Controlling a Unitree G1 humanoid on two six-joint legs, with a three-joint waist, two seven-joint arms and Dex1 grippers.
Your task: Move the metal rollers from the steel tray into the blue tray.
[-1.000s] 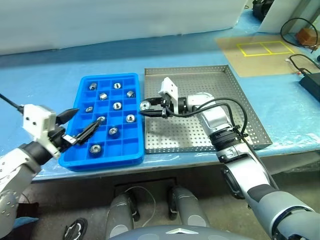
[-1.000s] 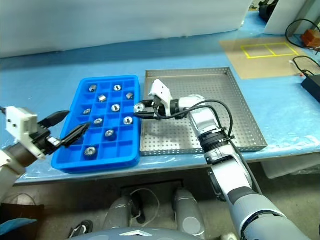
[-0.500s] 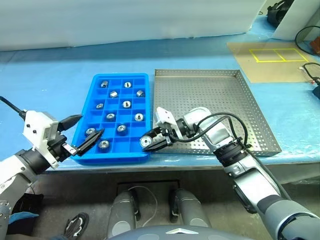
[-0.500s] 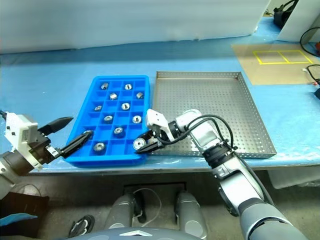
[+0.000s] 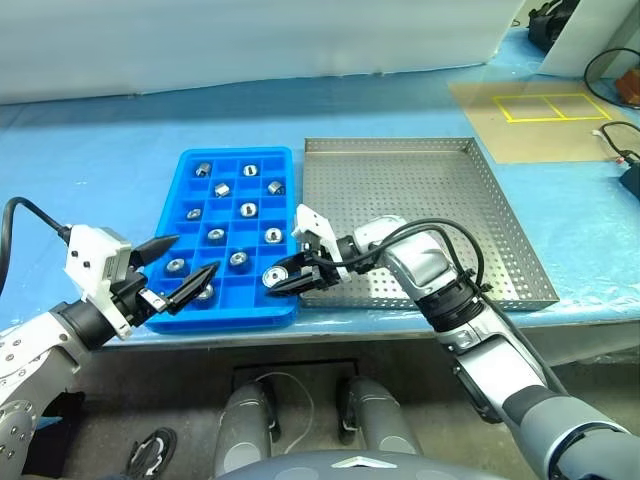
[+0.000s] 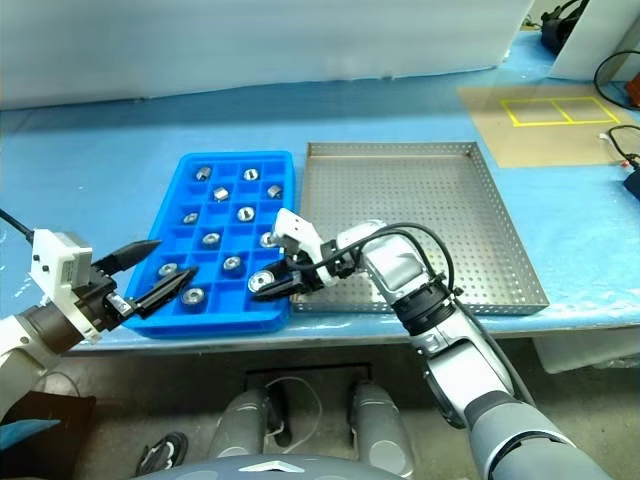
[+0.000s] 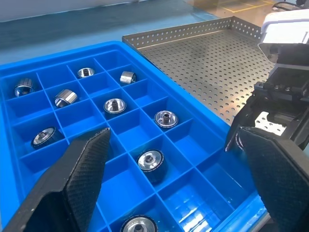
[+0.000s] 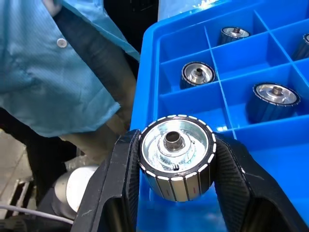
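Observation:
The blue tray (image 5: 236, 152) lies left of the steel tray (image 5: 430, 200), their long sides nearly touching. Several metal rollers (image 5: 248, 209) sit singly in the blue tray's compartments. My right gripper (image 5: 280, 280) is shut on one roller (image 8: 176, 159), held by its sides with its flat face outward, over the blue tray's near right corner. The left gripper (image 5: 197, 254) stands open and empty by the tray's near left corner, its fingers (image 7: 72, 183) spread wide and pointing across the tray.
The table is covered in a blue sheet, and its front edge runs just below both trays. A brown mat with yellow lines (image 5: 530, 115) and black cables (image 5: 612, 70) lie at the back right. A light blue buttoned garment (image 8: 63, 63) shows past the blue tray's edge.
My right gripper has carried the roller from the seam between the trays down and back to the blue tray's near right corner, rolling its wrist. The left gripper has hardly moved. The camera shifted.

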